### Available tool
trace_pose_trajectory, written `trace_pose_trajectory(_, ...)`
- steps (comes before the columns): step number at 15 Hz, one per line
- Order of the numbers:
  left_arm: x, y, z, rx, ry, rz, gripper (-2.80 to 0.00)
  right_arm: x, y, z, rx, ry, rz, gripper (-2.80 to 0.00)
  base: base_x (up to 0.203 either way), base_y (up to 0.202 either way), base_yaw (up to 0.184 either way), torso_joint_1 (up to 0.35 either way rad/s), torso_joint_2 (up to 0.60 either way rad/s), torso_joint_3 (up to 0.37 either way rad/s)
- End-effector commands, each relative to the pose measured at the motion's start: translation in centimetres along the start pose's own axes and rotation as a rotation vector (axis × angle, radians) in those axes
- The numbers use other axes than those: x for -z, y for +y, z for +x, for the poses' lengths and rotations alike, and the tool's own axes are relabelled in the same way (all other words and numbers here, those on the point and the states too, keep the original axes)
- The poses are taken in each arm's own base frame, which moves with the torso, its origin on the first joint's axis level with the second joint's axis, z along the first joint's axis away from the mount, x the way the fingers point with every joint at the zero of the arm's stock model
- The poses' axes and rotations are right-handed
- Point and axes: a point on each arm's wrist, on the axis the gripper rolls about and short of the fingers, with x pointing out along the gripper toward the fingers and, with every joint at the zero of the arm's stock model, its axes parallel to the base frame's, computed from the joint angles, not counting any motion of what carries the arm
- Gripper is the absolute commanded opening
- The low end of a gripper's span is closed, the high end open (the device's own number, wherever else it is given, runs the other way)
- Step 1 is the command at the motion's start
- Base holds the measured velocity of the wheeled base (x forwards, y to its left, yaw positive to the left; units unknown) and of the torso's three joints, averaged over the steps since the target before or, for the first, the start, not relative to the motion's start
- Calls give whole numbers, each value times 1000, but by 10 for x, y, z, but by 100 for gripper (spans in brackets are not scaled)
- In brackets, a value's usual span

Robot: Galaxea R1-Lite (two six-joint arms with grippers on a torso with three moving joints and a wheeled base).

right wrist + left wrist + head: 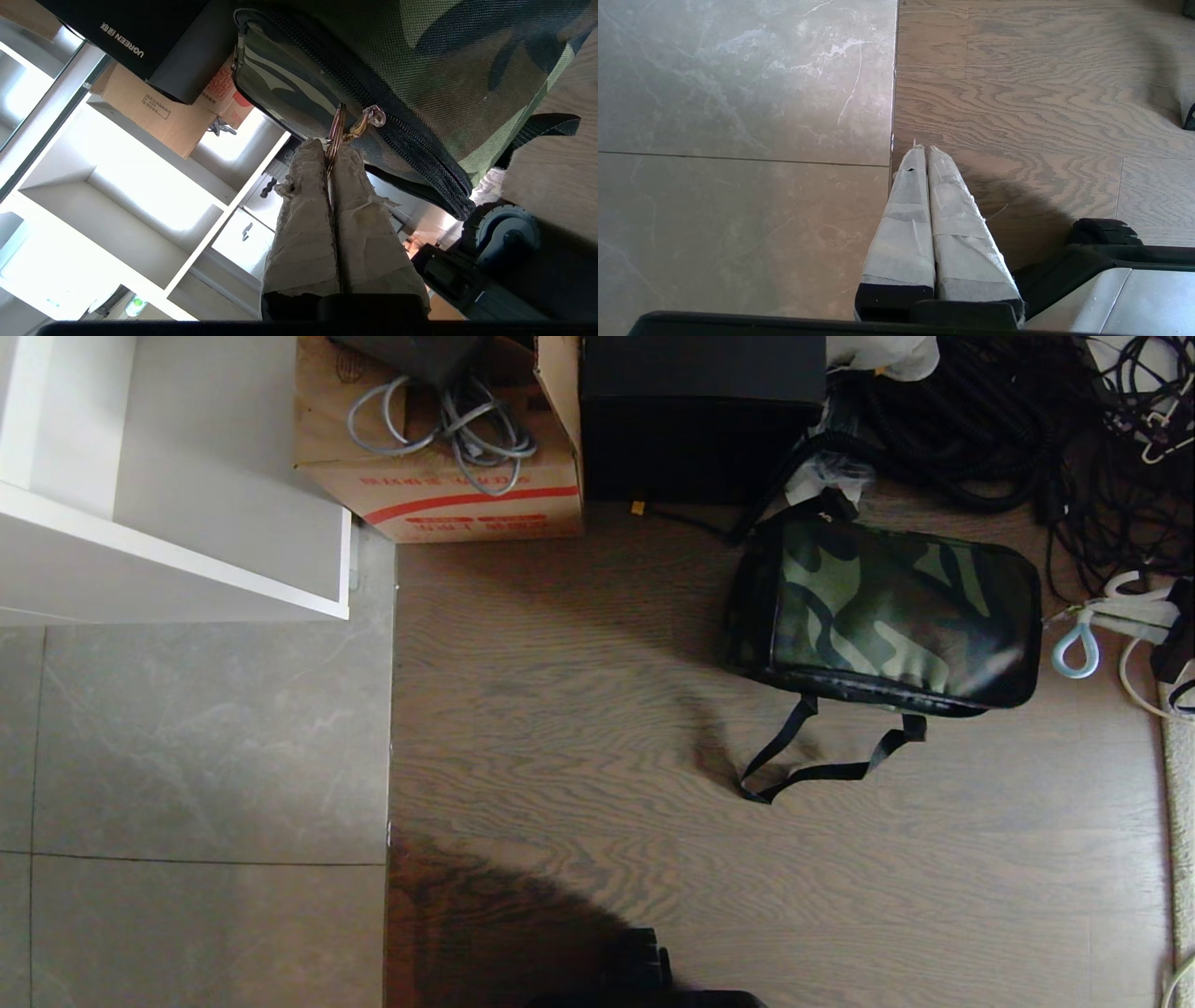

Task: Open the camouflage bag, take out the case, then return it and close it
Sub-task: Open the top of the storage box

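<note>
1. Two floor surfaces meet in the head view: grey tile (187,747) on the robot's left and wood flooring (653,709) ahead and to the right.
2. White shelving (168,476) stands at the far left, with a cardboard box (439,485) just beside it and a tall black box (700,411) next to that.
3. Black cables (1008,420) lie heaped at the far right.
4. The camouflage bag (887,611) lies flat on the wood, zipped shut, near the black box, its black straps (822,756) trailing toward the robot.
5. The right gripper (332,147) is clenched on the metal zipper ring (337,128) at the bag's black zipper edge (373,116).
6. The left gripper (924,151) hangs over the seam between tile and wood, fingers pressed together, holding nothing.
</note>
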Motion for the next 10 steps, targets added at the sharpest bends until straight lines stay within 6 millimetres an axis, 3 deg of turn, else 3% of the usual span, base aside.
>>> trace_pose_trajectory(1, 0, 0, 0, 0, 0, -1, -280, 1, 2, 0, -3, 8, 1, -280, 0, 0, 0, 0, 0, 0)
trace_pose_trajectory(10, 0, 0, 0, 0, 0, 1, -280, 1, 3, 0, -3, 8, -3, -280, 0, 0, 0, 0, 0, 0)
